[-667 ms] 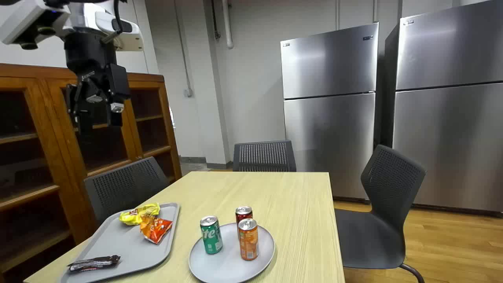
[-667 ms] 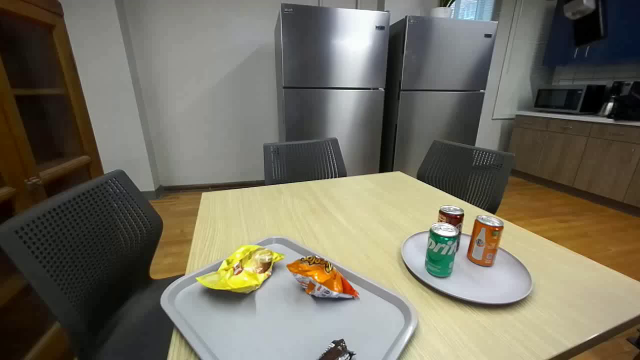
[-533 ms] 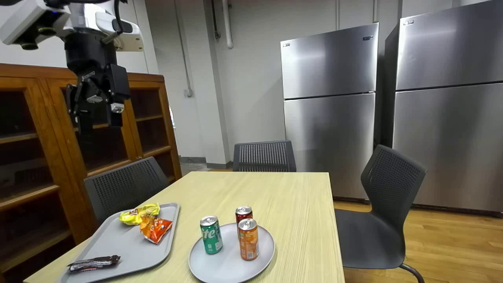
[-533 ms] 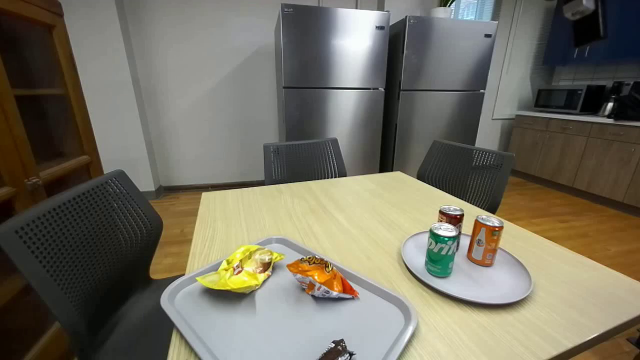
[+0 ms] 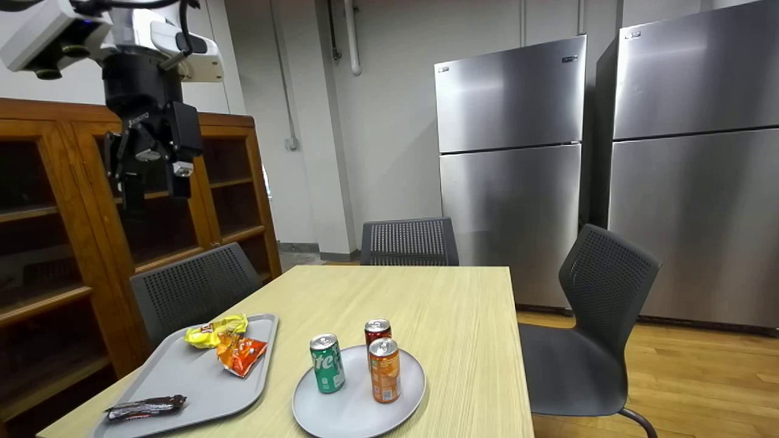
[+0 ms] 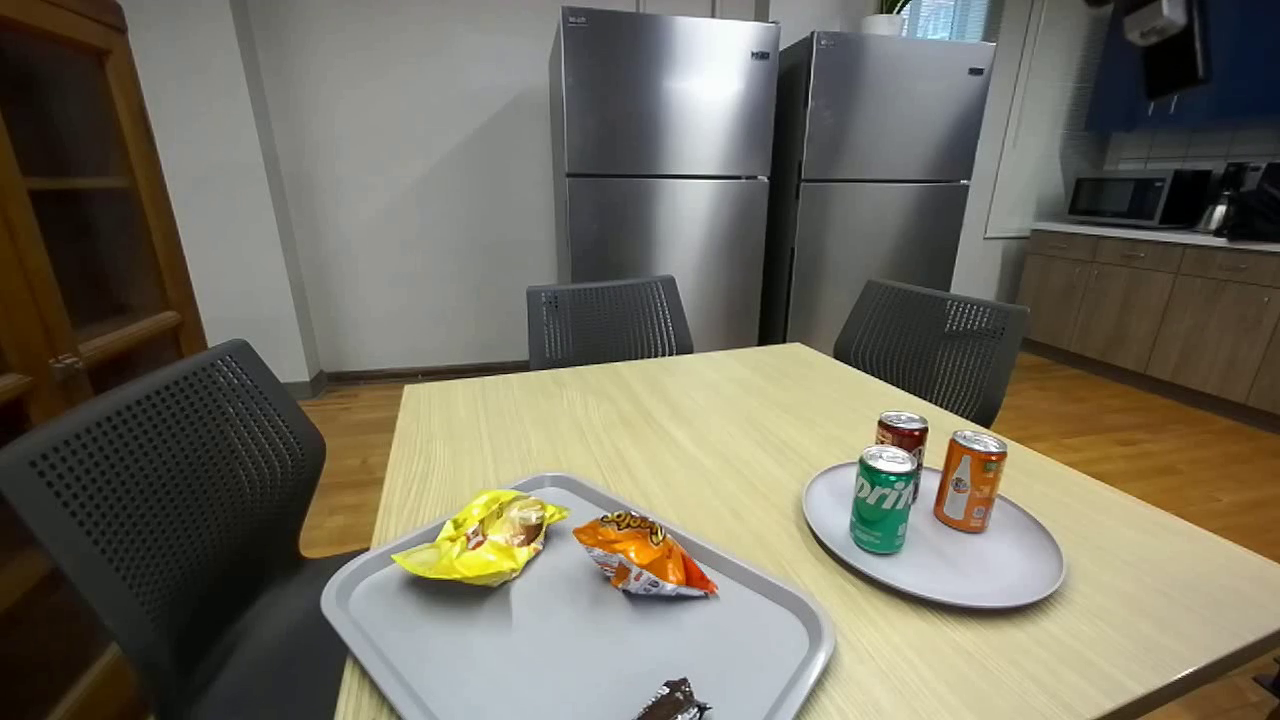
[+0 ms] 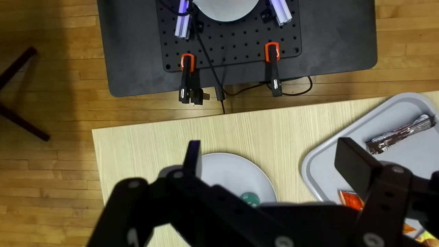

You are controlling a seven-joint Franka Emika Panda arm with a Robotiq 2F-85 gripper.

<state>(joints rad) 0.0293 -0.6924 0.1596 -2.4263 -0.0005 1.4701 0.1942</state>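
Observation:
My gripper (image 5: 155, 190) is open and empty, high above the table; its fingers stand wide apart in the wrist view (image 7: 269, 151). Part of it shows at the top right of an exterior view (image 6: 1172, 55). A grey tray (image 6: 560, 650) holds a yellow bag (image 6: 485, 540), an orange bag (image 6: 645, 555) and a dark wrapped bar (image 5: 146, 407). A round grey plate (image 6: 960, 580) bears a green can (image 6: 883, 505), an orange can (image 6: 968, 485) and a dark red can (image 6: 905, 430), all upright. In the wrist view the gripper hides most of the cans.
The light wooden table (image 5: 426, 298) has dark chairs (image 5: 590, 322) around it. A wooden cabinet (image 5: 255, 182) stands beyond the gripper, and two steel refrigerators (image 6: 670, 110) stand at the back. The wrist view shows a black stand (image 7: 137, 68) with orange-tipped clamps (image 7: 272, 51) beyond the table edge.
My open gripper has shifted very slightly to the right and down in an exterior view. The bags, bar, cans, tray and plate have not moved.

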